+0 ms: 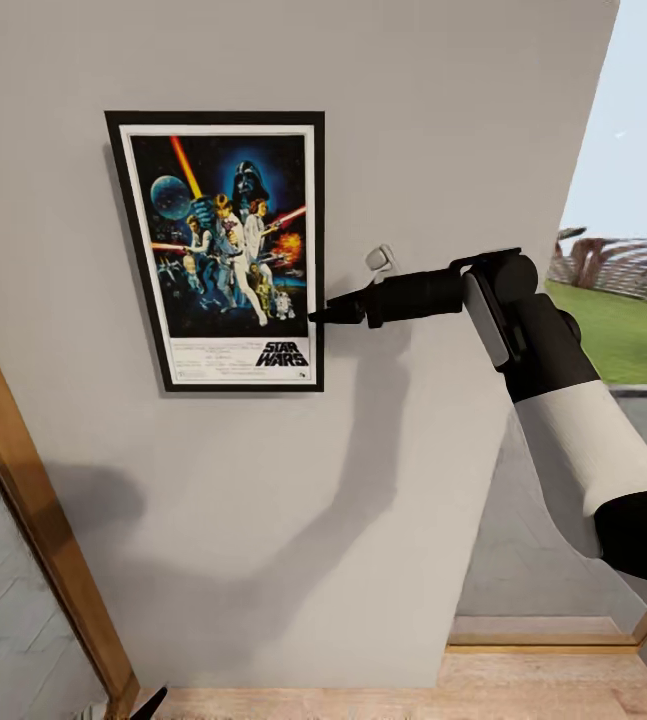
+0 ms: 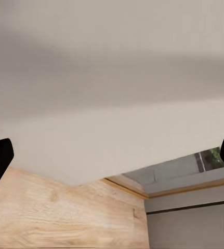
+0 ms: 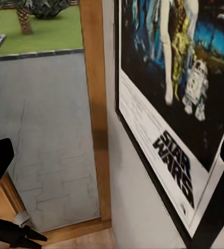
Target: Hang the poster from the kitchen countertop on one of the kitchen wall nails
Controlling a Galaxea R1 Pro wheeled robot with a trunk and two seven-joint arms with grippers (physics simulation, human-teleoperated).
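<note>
Black-framed, rigid and probably light, the poster sits flat against the wall, upper left of the frame; the right gripper touches its right edge, the best hold, jaws spread, holding nothing.

The black-framed Star Wars poster hangs flat and upright on the plain pale grey wall, left of the right arm's black end effector, whose tip touches the poster's right edge. A wooden door frame stands lower left, and light wooden floor lies below the wall.
</note>
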